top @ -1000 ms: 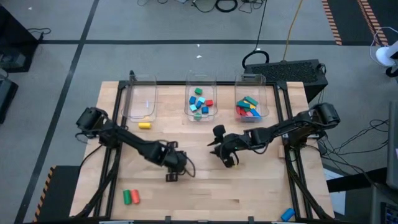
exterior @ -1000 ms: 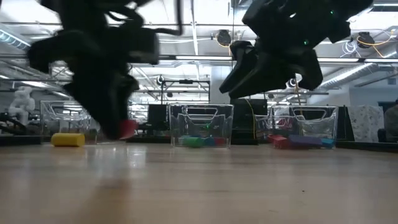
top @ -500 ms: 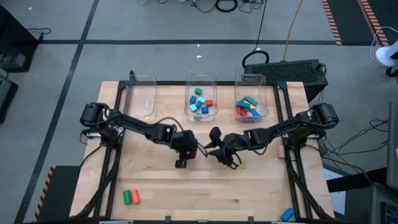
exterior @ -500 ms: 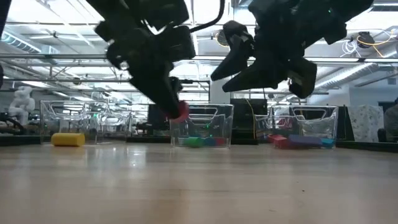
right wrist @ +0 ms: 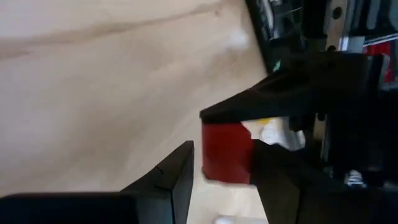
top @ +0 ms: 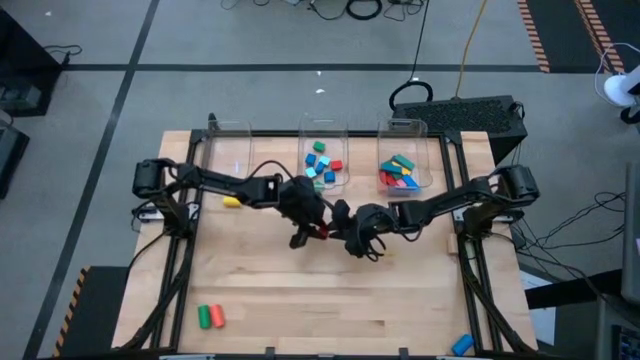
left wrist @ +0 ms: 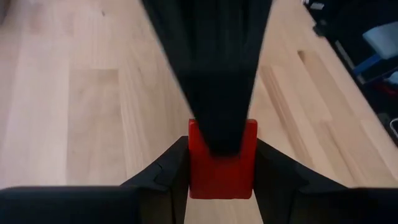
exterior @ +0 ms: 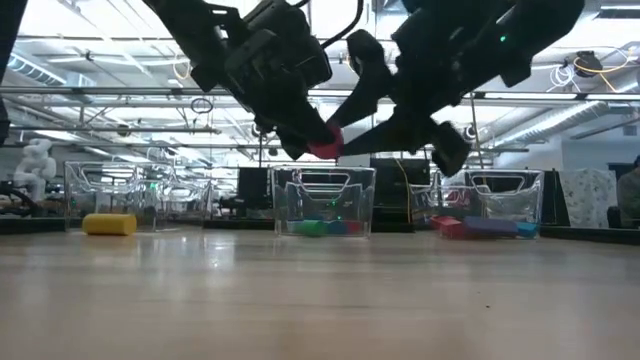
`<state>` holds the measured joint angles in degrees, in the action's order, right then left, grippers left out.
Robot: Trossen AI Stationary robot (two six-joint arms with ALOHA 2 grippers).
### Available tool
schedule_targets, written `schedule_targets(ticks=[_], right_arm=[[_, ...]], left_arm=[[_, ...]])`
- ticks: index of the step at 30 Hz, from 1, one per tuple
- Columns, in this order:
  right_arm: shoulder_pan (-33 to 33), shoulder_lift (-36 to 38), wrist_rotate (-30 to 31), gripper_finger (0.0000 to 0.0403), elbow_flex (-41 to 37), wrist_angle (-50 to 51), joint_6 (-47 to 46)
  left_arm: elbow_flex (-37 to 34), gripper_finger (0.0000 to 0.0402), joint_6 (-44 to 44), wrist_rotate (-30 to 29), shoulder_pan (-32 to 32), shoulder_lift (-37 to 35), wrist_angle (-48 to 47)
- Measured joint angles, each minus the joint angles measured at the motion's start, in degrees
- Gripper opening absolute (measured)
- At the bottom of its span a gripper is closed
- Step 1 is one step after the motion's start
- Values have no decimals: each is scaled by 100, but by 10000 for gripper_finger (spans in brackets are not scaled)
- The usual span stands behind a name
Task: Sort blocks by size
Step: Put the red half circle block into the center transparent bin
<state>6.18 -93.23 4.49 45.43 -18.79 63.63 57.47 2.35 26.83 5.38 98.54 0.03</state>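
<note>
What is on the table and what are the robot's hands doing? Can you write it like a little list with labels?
left end effector: shut on the red block, held above the table's middle
right end effector: right at the red block, grip on it unclear
middle bin: small blocks inside
right bin: longer blocks inside
yellow cylinder: on the table by the left bin
red and green pair: near front left edge

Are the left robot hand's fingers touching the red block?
Touching. In the left wrist view the red block sits squeezed between the left gripper's two dark fingers, with no gap on either side.
</note>
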Motion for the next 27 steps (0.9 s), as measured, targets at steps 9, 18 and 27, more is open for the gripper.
schedule_targets(ticks=[9, 18, 27], right_arm=[[-125, -264, 18, 141, 2, -384, 355], [-164, -264, 41, 134, 2, -448, 305], [-264, -260, 92, 74, 4, -472, 301]], left_arm=[[4, 136, 129, 34, 142, -4, -60], [4, 136, 162, 61, 339, -4, -48], [4, 141, 102, 225, 370, -2, -59]])
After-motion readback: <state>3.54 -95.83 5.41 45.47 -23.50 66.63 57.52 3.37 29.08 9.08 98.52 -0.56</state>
